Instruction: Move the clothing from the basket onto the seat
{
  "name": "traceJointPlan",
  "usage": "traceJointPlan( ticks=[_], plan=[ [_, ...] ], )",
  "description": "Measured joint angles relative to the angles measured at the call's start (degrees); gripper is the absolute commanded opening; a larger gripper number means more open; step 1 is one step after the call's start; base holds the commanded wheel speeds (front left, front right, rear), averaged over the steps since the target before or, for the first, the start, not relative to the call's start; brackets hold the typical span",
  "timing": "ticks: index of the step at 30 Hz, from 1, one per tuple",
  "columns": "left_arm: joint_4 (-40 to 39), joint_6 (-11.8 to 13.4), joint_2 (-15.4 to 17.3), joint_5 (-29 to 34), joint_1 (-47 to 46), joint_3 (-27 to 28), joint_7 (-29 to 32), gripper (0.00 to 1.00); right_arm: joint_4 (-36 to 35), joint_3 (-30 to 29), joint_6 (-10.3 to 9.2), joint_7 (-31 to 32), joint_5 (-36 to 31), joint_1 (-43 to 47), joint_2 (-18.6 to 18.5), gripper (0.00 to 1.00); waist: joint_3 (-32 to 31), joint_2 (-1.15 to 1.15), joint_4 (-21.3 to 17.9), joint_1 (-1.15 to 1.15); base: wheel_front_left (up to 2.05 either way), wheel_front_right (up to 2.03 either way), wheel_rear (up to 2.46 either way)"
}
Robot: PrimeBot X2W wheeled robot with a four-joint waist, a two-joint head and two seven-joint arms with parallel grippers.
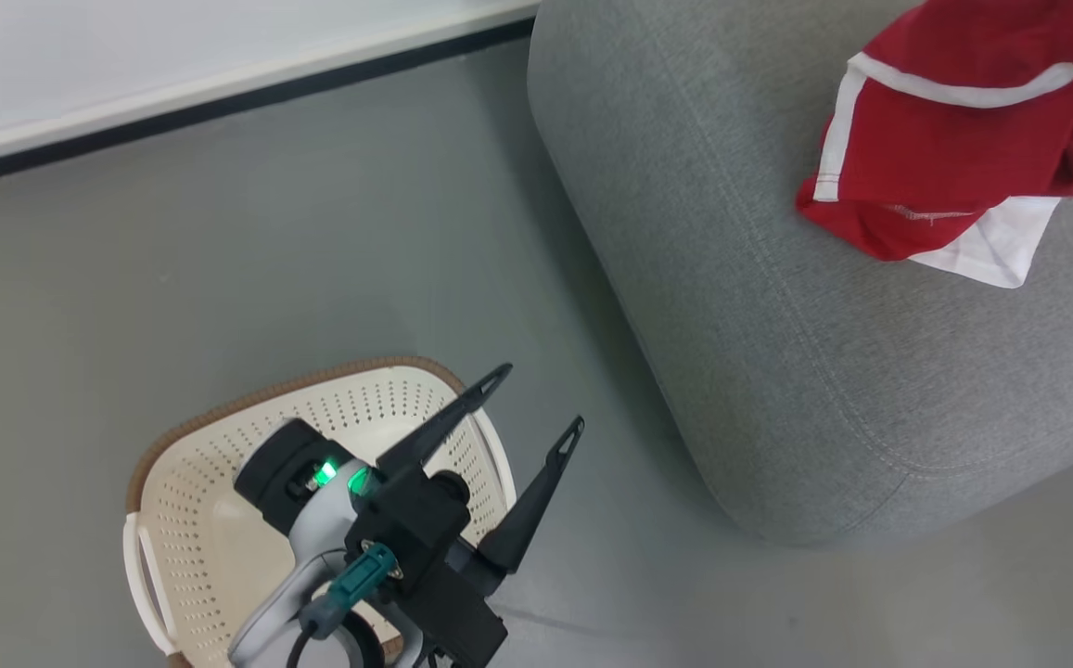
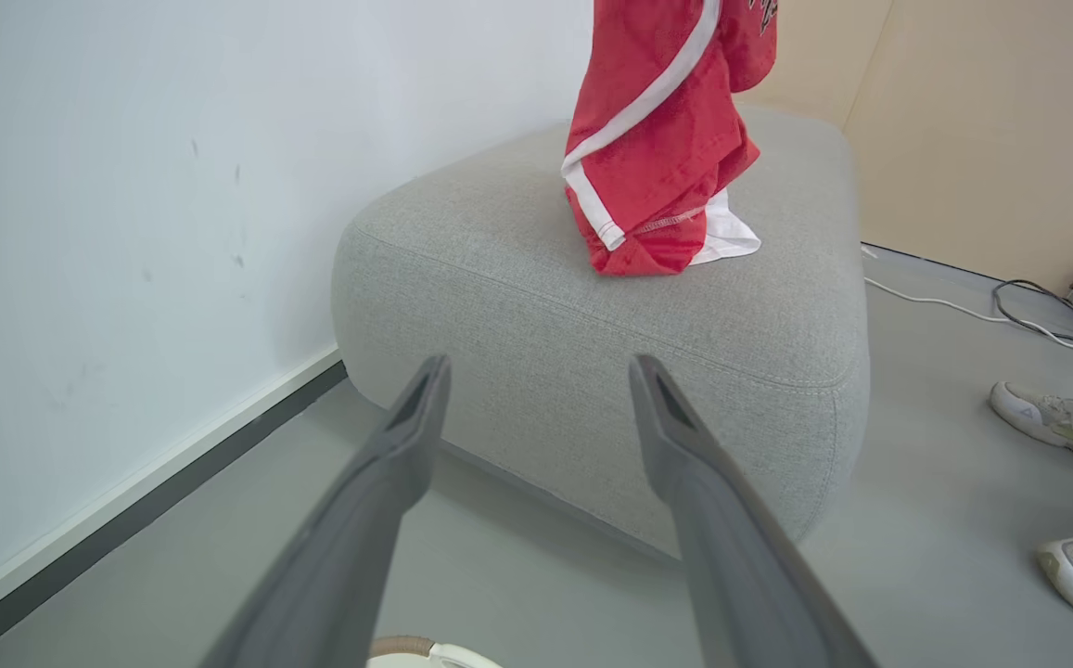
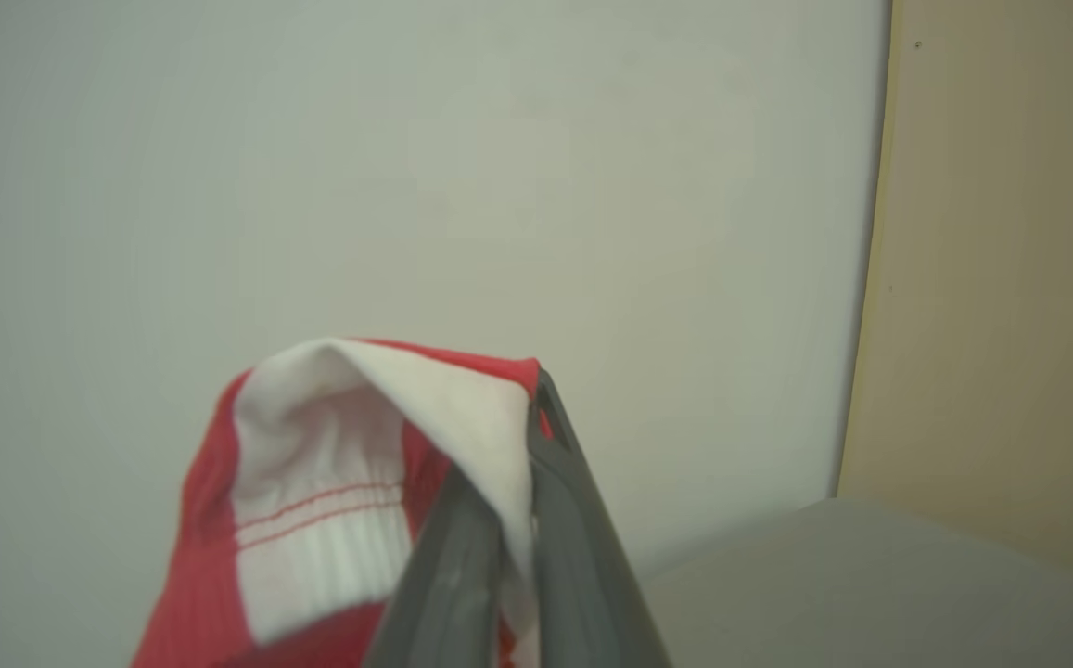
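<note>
Clearly the step in hand is the set-down. The right jaws are pressed together on a white-trimmed fold of the clothing (image 3: 313, 482), pinching it at their very tips, and the rest of the red fabric hangs below them. From the left wrist view the garment stands as a tall drape whose lower end lies crumpled on the seat (image 2: 517, 278). Its weight is shared between the cushion and the pinch above, which is why it stands up rather than lying flat. I judge that once the right jaws part, the fabric should slump onto the grey upholstery beneath them. It sits well in from the seat's rounded edge, so sliding off looks unlikely.

The left jaws are spread wide and hold nothing. They hover over the basket (image 1: 193, 520), which stands on the floor just beneath and behind them, and they point toward the seat ahead. Probably they are parked there to be near any next garment. What can be seen of the basket's inside is bare perforated plastic, and the part under the arm is hidden. A person's shoes (image 2: 1055, 422) stand on the floor to the right of the left jaws.
</note>
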Motion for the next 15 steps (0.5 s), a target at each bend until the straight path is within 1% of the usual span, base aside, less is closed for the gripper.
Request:
traceJointPlan(
  ticks=[8, 10, 15],
  plan=[
    [-1.5, 0.0, 0.9, 0.4, -2.0, 0.5, 0.8, 1.0, 3.8, -0.2, -0.21, 0.0, -0.1, 0.5, 0.1, 0.0, 4.2, 0.0, 0.4, 0.0, 0.0, 0.0, 0.0],
    [-1.9, -0.5, 1.3, 0.8, -2.9, 0.5, 1.0, 1.0, 5.5, -0.1, -0.21, 0.0, -0.1, 1.9, 1.1, 0.0, 5.6, 0.0, 0.3, 0.0, 0.0, 0.0, 0.0],
    [-2.6, -0.7, 1.6, 1.5, -4.1, 0.5, 1.5, 1.0, 9.0, -0.2, -0.13, 0.0, 0.0, 4.4, 2.6, 0.0, 7.7, 0.01, 0.2, 0.01, 0.0, 0.0, 0.0]
  ],
)
